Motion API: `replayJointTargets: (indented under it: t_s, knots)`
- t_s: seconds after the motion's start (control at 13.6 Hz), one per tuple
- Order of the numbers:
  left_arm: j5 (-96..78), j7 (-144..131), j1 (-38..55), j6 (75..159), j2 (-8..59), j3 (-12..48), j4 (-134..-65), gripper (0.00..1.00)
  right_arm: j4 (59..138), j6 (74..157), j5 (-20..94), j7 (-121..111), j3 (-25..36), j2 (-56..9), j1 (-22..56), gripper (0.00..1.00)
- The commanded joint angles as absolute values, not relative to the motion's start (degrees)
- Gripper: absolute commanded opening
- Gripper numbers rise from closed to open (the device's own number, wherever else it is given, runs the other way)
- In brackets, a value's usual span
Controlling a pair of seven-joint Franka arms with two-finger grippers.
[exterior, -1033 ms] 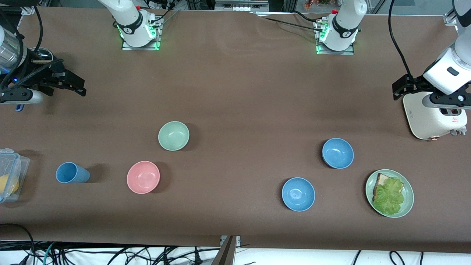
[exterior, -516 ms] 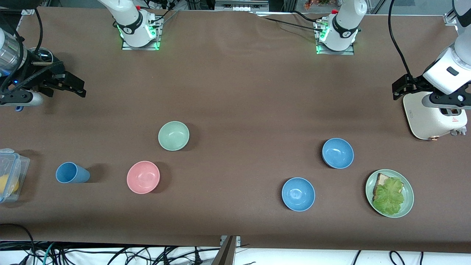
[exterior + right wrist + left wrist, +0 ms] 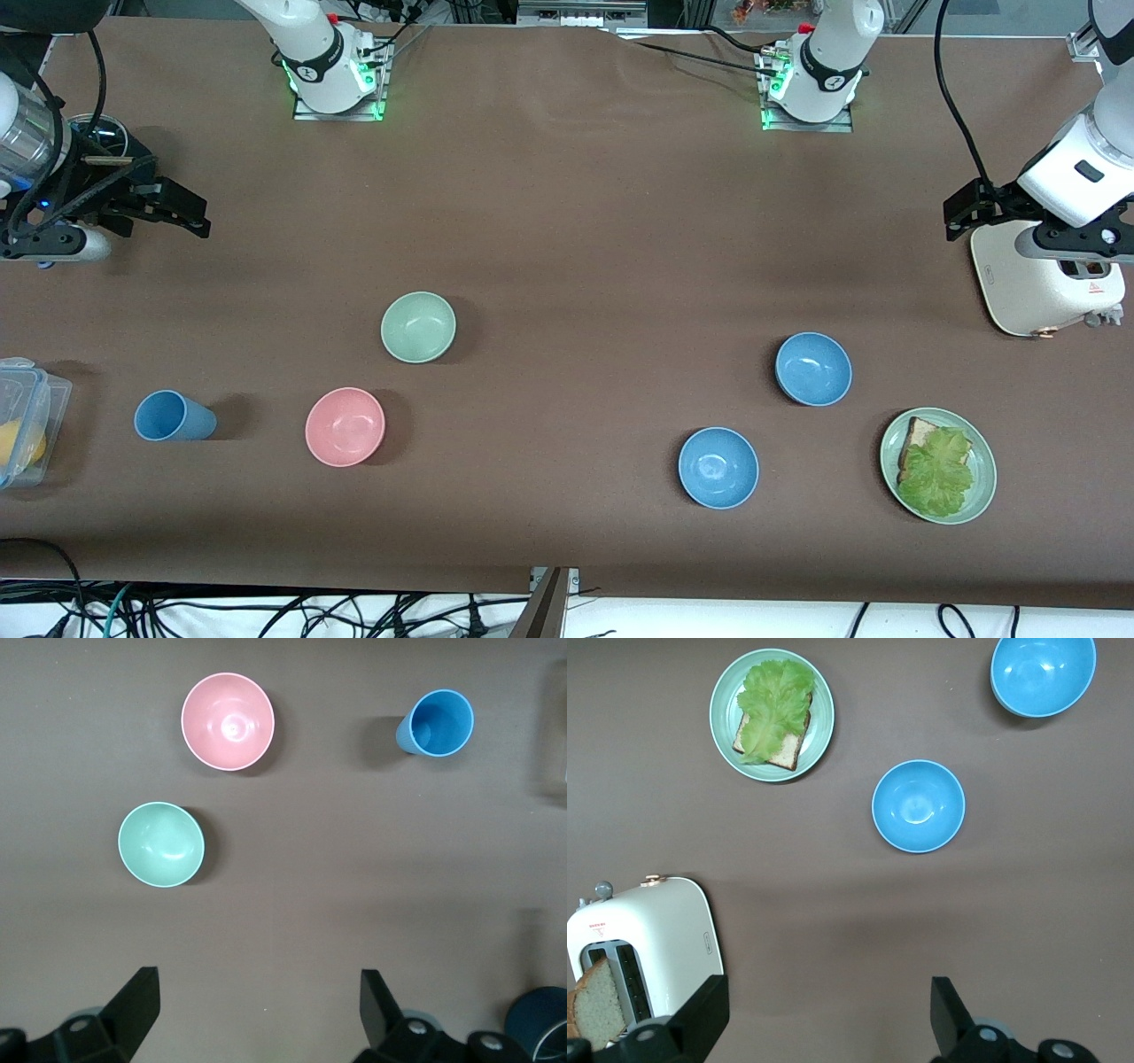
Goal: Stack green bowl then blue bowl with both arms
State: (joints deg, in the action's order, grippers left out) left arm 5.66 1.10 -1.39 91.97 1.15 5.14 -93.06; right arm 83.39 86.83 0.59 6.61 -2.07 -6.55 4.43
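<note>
While both grippers hang open and empty, right gripper (image 3: 182, 213) and left gripper (image 3: 966, 213) over bare table ends, I see the glossy mint-green bowl (image 3: 418, 327) beside the pink bowl (image 3: 345, 426), well apart from two round light-blue bowls (image 3: 813, 369).

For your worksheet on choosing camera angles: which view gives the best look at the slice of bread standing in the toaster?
The left wrist view: it looks down into the toaster, so the bread slice shows in its slot. In the front view the left arm covers most of the toaster and hides the bread. The right wrist view shows neither.
</note>
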Motion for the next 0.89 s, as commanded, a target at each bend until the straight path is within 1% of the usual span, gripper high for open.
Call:
replayJointTargets:
  t_s: [0.0,0.15,0.22,0.37,0.52,0.66,0.81]
  knots:
    - [5.98,1.76,-1.50,90.62,1.93,5.54,-91.05,1.00,83.49,84.56,1.32,7.28,-2.29,-6.85,5.44,1.00]
    - [5.98,1.76,-1.49,90.53,1.93,5.54,-91.05,1.00,85.42,84.72,1.49,7.29,-2.37,-6.86,6.15,1.00]
    - [5.98,1.67,-1.58,90.53,1.93,5.45,-90.97,1.00,87.26,86.29,1.67,7.29,-2.37,-6.86,6.33,1.00]
    - [5.98,1.67,-1.58,90.53,1.93,5.45,-90.97,1.00,93.22,92.43,2.98,7.29,-2.37,-5.89,6.50,1.00]
    - [5.98,1.67,-1.58,90.53,2.02,5.45,-90.88,1.00,97.71,96.49,3.08,7.38,-3.77,-4.93,6.50,1.00]
    - [5.98,1.67,-1.58,90.62,2.02,5.45,-90.88,1.00,99.75,99.13,3.08,7.47,-3.95,-5.10,6.42,1.00]
    - [5.98,1.76,-1.58,90.62,2.02,5.45,-90.88,1.00,99.93,99.32,3.08,7.30,-3.96,-5.19,6.50,1.00]
